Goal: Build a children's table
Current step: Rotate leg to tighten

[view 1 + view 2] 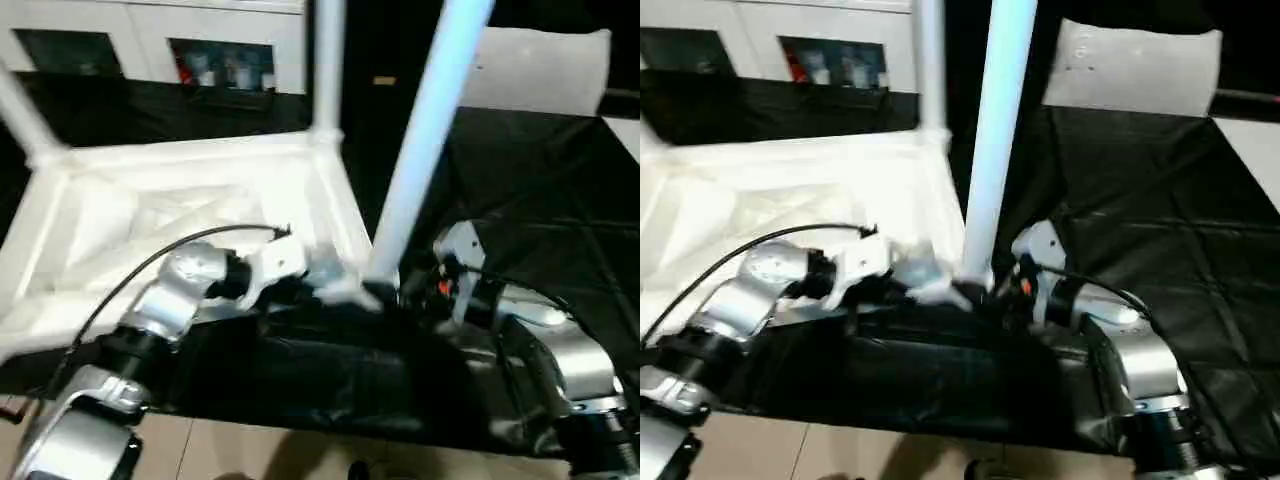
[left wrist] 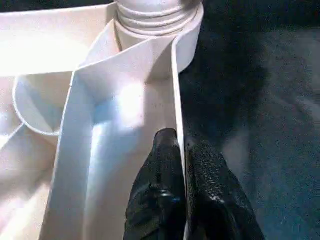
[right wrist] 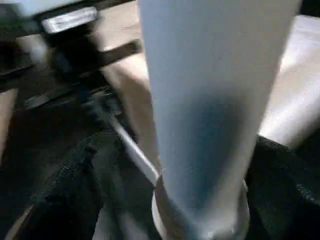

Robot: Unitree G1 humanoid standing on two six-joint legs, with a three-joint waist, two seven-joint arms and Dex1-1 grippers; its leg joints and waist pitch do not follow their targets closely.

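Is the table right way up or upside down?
Upside down. The white plastic square table top shows its ribbed underside, and long white tapered legs stick upward from its corner sockets.

The head stereo pair is looking forward and down over both forearms. Each wrist camera is viewing the children's table (image 1: 200, 210) at close range.

Left hand (image 2: 184, 200) pinched shut on thin side wall of white children's table (image 2: 125, 115), one finger (image 2: 160, 185) inside rim, other outside. Leg base seated in corner socket (image 2: 155, 20). Black cloth (image 2: 260, 100) beside.
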